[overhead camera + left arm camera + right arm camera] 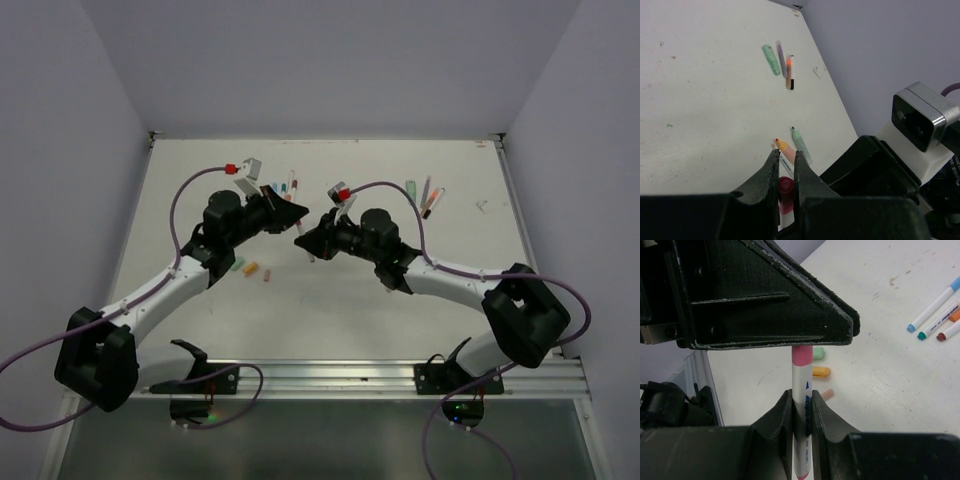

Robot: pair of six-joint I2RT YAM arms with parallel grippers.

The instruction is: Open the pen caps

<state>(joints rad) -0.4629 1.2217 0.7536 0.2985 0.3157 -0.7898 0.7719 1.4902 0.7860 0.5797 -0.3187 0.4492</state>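
The left arm and the right arm each stand on a black clamp foot bolted to the aluminium rail. Beyond the rail the links are white tubes joined by bulky black joint housings. A purple cable loops free along each arm and ends, farthest from the rail, in a red plug. The wrist camera is a silver-grey box with a black face on a white bracket. The left gripper and the right gripper have matte black wedge-shaped fingers, scuffed pale along their edges. A small green light glows on the near side of the rail.
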